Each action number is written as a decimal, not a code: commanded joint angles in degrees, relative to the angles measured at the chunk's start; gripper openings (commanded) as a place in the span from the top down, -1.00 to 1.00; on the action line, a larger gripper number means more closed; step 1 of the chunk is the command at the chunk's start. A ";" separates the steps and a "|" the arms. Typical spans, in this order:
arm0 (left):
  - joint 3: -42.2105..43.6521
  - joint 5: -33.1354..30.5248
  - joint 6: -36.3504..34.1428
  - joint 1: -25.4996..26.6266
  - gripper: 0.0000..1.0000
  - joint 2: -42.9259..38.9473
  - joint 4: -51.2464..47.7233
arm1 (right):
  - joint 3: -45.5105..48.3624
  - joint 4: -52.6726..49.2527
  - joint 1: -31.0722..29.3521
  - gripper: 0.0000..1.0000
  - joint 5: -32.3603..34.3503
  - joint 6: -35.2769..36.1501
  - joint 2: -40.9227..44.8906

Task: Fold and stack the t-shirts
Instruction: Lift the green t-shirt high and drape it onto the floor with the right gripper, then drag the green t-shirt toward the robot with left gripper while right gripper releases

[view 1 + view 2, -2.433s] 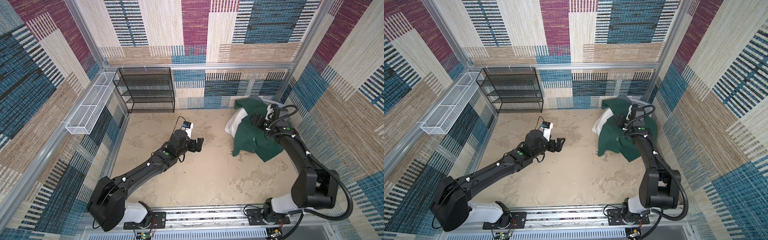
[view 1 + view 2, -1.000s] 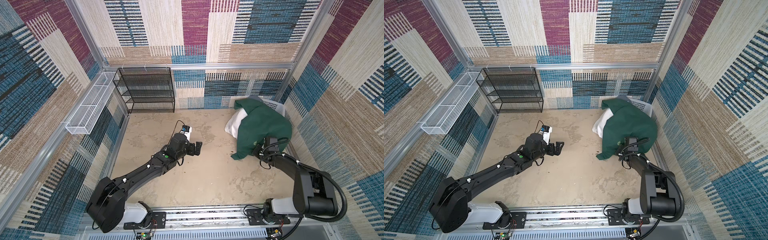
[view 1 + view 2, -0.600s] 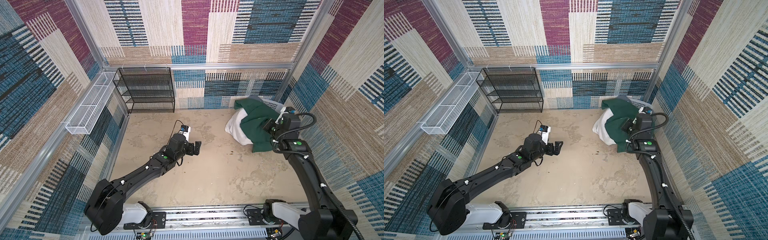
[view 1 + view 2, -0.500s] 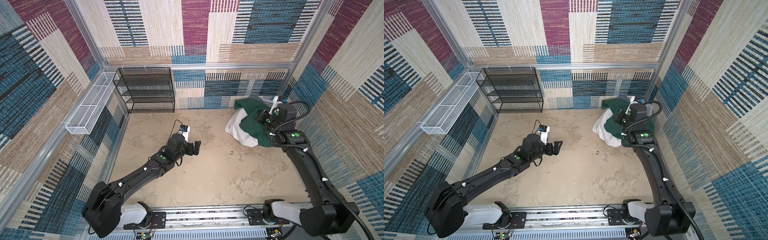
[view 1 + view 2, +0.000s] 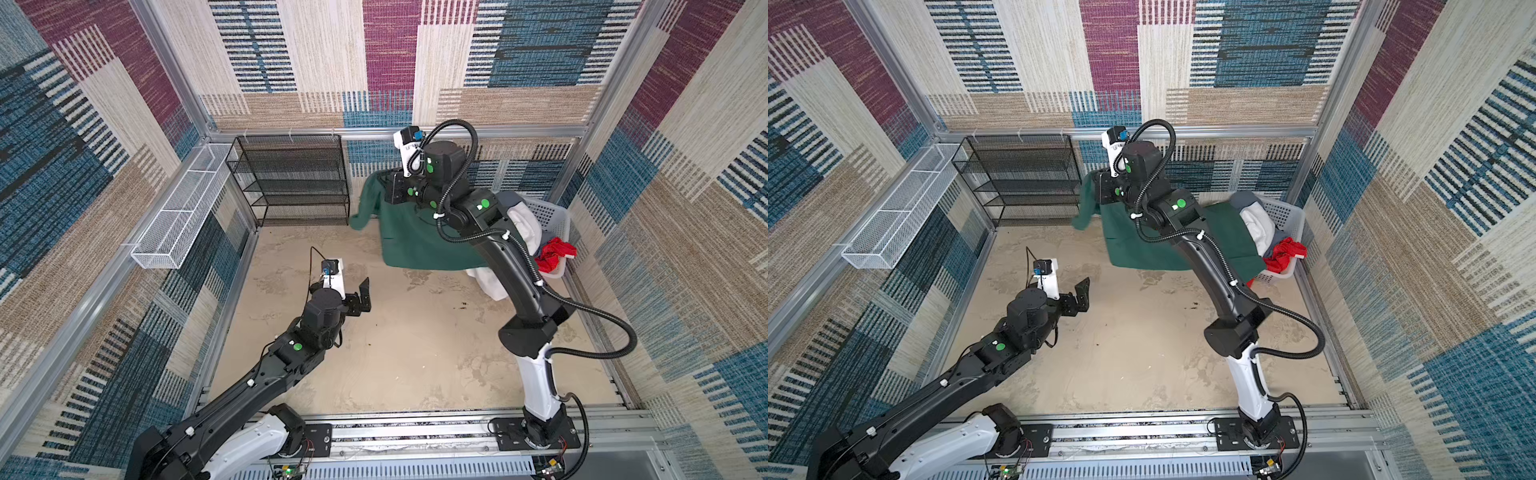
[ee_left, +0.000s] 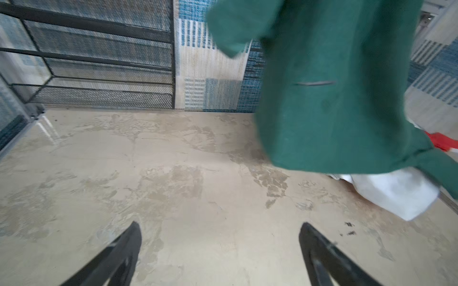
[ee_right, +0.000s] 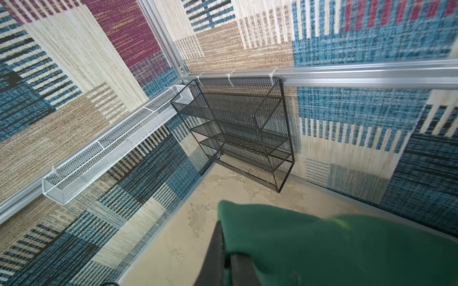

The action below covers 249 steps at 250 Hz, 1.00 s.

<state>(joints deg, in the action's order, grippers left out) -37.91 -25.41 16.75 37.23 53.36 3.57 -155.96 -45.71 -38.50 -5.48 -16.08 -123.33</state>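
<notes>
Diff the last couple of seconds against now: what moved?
The right gripper, holding the green t-shirt throughout, rose and swung rearward, drawing the shirt up and leftward from the basket. The left gripper stayed open, moving leftward; white t-shirt and red t-shirt stayed at the basket.

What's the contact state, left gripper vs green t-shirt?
Apart. In the left wrist view the left gripper stands open over bare table, the green t-shirt hanging well beyond it.
</notes>
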 commanded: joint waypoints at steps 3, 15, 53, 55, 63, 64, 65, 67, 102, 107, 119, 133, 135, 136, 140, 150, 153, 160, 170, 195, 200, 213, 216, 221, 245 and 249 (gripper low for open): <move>0.52 -4.95 -0.22 -0.14 -0.99 -1.31 -1.32 | 4.13 -4.60 -0.08 -0.71 0.86 1.10 -0.64; 0.55 -5.25 -0.14 -0.14 -0.99 -1.26 -1.78 | 10.14 -3.02 -0.02 -0.97 2.98 0.95 1.79; 0.32 -4.65 -0.06 -0.14 -0.99 1.30 -0.77 | 32.00 7.76 1.07 -0.97 7.02 -0.03 13.67; 0.26 -4.61 -0.06 -0.14 -0.99 1.54 -0.70 | 33.01 8.23 1.24 -0.97 7.05 -0.19 14.22; -0.01 -4.11 0.08 -0.14 -0.99 2.52 -0.43 | 36.55 9.73 2.02 -0.97 7.42 -0.72 16.43; -0.03 -4.03 0.10 -0.19 -0.99 2.61 -0.37 | 36.93 9.84 2.16 -0.97 7.54 -0.89 16.70; -0.09 -3.99 0.11 -0.17 -0.99 2.71 -0.39 | 37.34 9.98 2.27 -0.97 7.65 -0.93 16.97; -0.20 -3.89 0.12 -0.15 -0.99 3.00 -0.32 | 38.17 10.21 2.50 -0.97 7.78 -1.12 17.51; -2.07 -1.62 0.05 -0.23 -0.99 10.23 0.39 | 54.65 15.65 7.67 -0.97 9.12 -4.21 27.48; -2.58 -1.14 0.10 -0.23 -0.99 11.46 0.04 | 57.38 16.66 8.53 -0.97 8.85 -4.60 29.21; -4.03 0.01 0.29 -0.23 -0.99 14.40 -1.35 | 63.57 18.67 10.56 -0.97 9.13 -5.81 33.32; -5.42 0.80 0.34 -0.24 -0.99 17.99 -2.51 | 70.27 20.22 12.73 -0.97 9.70 -6.85 37.94; -5.62 0.87 0.37 -0.23 -0.99 18.53 -2.63 | 71.12 20.33 12.99 -0.97 9.85 -6.97 38.57; -5.74 0.92 0.38 -0.23 -0.99 18.75 -2.79 | 71.49 20.41 13.09 -0.97 9.90 -7.05 38.85; -6.16 1.04 0.31 -0.23 -0.99 19.76 -3.10 | 73.01 20.55 13.66 -0.97 10.01 -7.20 40.02; -7.16 1.26 0.30 -0.23 -0.99 22.48 -3.87 | 76.29 20.64 14.76 -0.97 10.63 -7.51 42.70; -7.50 1.50 0.36 -0.23 -0.99 23.30 -4.25 | 77.24 20.66 14.97 -0.97 10.88 -7.56 43.52; -8.45 2.06 0.32 -0.28 -0.99 25.26 -5.04 | 79.33 20.57 15.54 -0.97 11.31 -7.86 45.25; -9.90 2.91 0.42 -0.23 -0.99 28.18 -6.37 | 82.13 20.58 16.31 -0.97 11.78 -8.12 47.71; -13.72 5.91 1.64 -0.23 -0.99 35.48 -10.07 | 88.67 20.33 18.81 -0.97 12.07 -8.90 52.79; -14.36 6.69 1.89 -0.23 -0.99 36.77 -10.60 | 89.85 20.19 19.37 -0.97 12.13 -9.11 53.65; -15.85 8.18 2.64 -0.23 -0.99 39.87 -11.57 | 92.55 19.64 20.92 -0.97 12.11 -9.52 55.40; -16.03 8.57 2.71 -0.23 -0.99 40.56 -11.53 | 93.17 19.49 21.31 -0.97 12.14 -9.59 55.80; -16.23 9.14 2.76 -0.23 -0.99 41.66 -11.28 | 94.11 19.32 21.81 -0.97 12.08 -9.81 56.42; -17.91 10.72 1.86 -0.23 -0.99 46.30 -11.33 | 97.79 18.91 23.38 -0.97 10.55 -10.65 59.56; -18.41 10.64 1.62 -0.23 -0.99 47.03 -11.76 | 98.22 18.99 23.50 -0.97 10.14 -10.81 60.02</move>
<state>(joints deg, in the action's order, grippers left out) -53.89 -17.98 18.02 36.99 96.27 -5.32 -60.71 -27.81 -15.97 5.63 -25.08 -66.26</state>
